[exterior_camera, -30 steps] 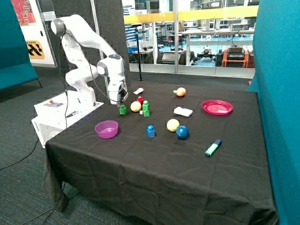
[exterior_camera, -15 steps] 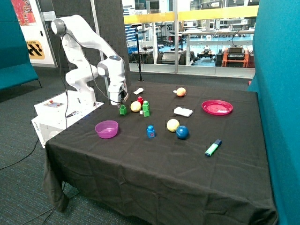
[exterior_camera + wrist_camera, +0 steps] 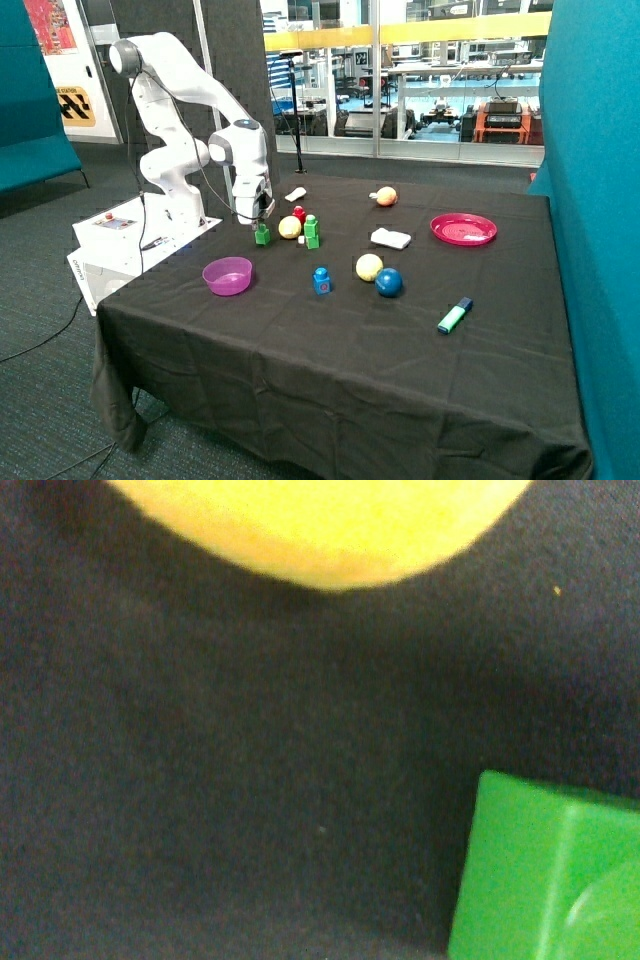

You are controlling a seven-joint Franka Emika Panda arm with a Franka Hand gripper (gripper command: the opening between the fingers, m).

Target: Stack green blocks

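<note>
while over green block [image 3: 262,235], pincer [image 3: 258,214]

A robotics lab: a white Franka arm [image 3: 190,120] mounted beside a black-draped counter [image 3: 340,340], grey carpet, teal partitions [image 3: 595,200], and glass walls showing equipment-filled workbenches [image 3: 440,110] beyond.

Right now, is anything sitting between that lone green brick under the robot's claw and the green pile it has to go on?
Yes. A yellow ball lies between the single green block under the gripper and the green stack, so the brick likely must be lifted over it.
</note>
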